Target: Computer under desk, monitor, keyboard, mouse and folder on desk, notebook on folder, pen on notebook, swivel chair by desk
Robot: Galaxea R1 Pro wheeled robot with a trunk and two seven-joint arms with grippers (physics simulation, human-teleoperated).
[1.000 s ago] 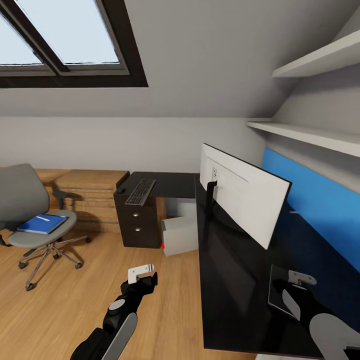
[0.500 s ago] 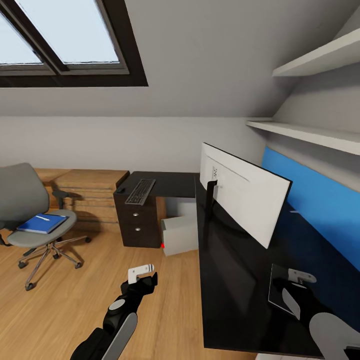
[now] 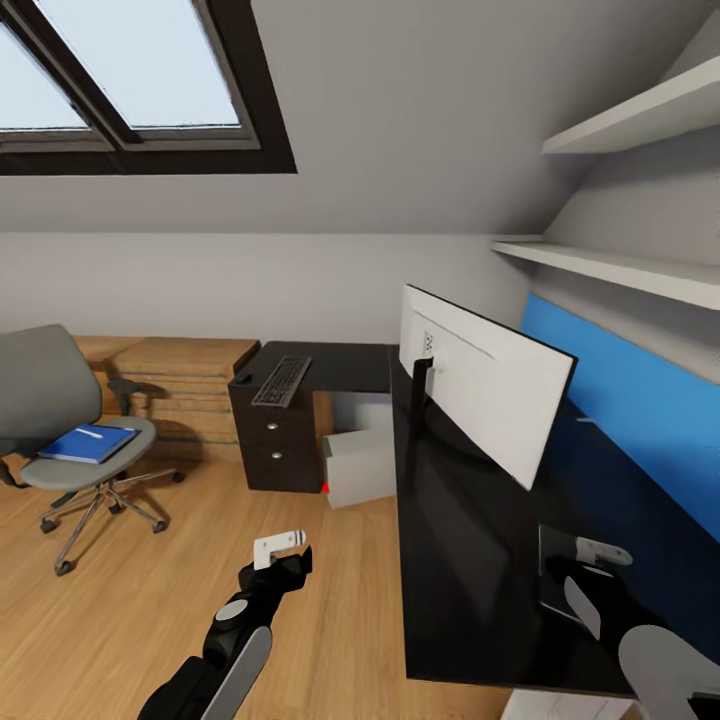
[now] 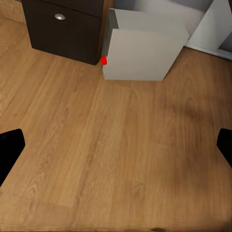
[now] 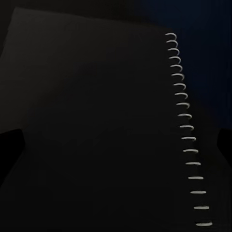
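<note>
On the right side of an attic bedroom, a long black desk [image 3: 450, 560] runs away from the camera beside a blue wall panel [image 3: 640, 400]. A wide white monitor [image 3: 480, 390] stands on the desk, its back facing the room. Near the desk's close end lies a dark spiral-bound notebook [image 3: 555, 585], and the right gripper [image 3: 600, 560] hangs just above it; the right wrist view looks down on the notebook's [image 5: 96, 125] black cover and pale wire coils, with the dark fingertips [image 5: 9, 150] far apart at the frame's edges, so the jaws are spread wide. At the far end, a black keyboard [image 3: 282, 382] rests on the desk's darker drawer section [image 3: 272, 450]. A pale grey computer [image 3: 360, 468] tower sits on the wooden floor [image 3: 150, 600] beneath the desk, beside the drawers; the left wrist view shows this computer [image 4: 142, 48] with a small red spot at its corner. The left gripper [image 3: 278, 545] hovers over bare floor, holding nothing, its dark fingertips [image 4: 9, 150] likewise spread apart. Well away at the left stands a grey swivel chair [image 3: 60, 420], with a blue folder [image 3: 88, 444] lying flat on its seat and a thin white pen [image 3: 90, 434] on top of the folder. A skylight [image 3: 120, 80] fills the sloped ceiling above.
</note>
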